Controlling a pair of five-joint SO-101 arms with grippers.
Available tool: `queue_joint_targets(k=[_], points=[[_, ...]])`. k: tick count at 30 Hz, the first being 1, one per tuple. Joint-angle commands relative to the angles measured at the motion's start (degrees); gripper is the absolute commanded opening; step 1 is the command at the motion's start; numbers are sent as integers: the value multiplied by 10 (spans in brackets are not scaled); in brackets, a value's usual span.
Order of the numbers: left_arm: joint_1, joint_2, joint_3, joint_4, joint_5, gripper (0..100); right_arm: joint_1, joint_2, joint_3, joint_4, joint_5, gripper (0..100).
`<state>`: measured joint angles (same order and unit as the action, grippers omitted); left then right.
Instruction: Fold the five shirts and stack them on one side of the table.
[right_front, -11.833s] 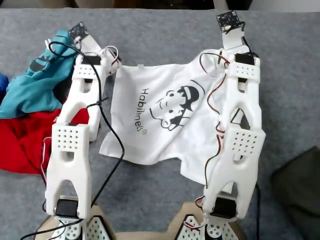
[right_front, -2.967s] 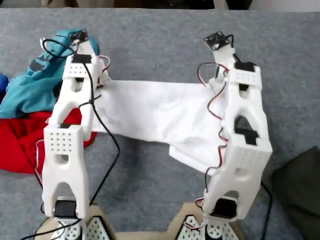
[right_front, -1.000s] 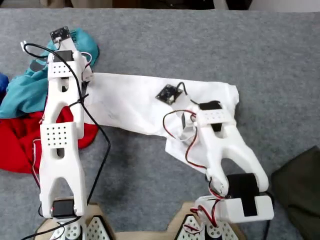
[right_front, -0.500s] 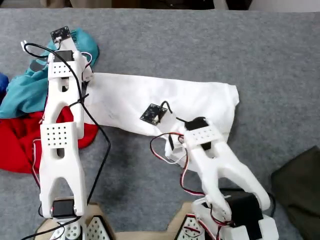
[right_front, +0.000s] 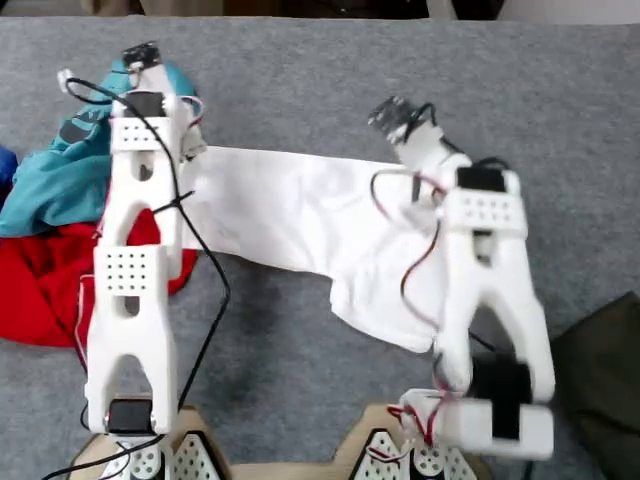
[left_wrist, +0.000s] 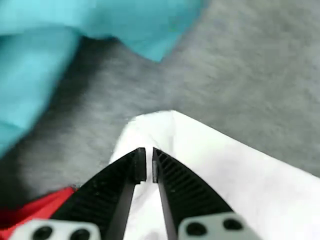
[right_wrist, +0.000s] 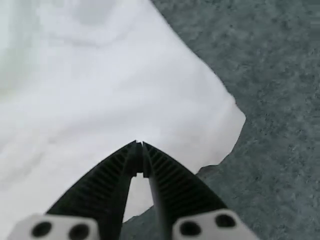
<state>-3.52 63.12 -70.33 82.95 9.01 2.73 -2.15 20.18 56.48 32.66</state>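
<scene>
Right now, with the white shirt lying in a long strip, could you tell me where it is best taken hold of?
Probably the white shirt at its end corner by the right gripper, coming in from the grey table beyond it: that corner lies flat with free edges, so a finger could slip under. The opposite end crowds the teal shirt.

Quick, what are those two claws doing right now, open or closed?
Left gripper: closed, seemingly pinching the white shirt at its corner.
Right gripper: closed over the white shirt; whether it grips cloth is unclear.
</scene>
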Motion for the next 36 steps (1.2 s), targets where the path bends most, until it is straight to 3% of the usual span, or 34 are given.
queue_joint_targets(k=[1, 7, 10, 18, 22, 29, 36], points=[[11, 0, -31, 8, 6, 42, 23, 99, -114, -23, -37, 5], [4, 9, -26, 0, 29, 42, 49, 283, -256, -22, -84, 5], [2, 44, -30, -41, 33, 42, 65, 369, -337, -11, -95, 5], [1, 67, -32, -107, 33, 42, 86, 516, -596, 122, -93, 5], [1, 66, -32, -108, 33, 42, 82, 539, -680, 189, -92, 5], [1, 72, -58, -97, 33, 42, 75, 539, -739, 210, -90, 5], [2, 72, -137, -4, 32, 43, 30, 491, -826, 374, -58, 5]])
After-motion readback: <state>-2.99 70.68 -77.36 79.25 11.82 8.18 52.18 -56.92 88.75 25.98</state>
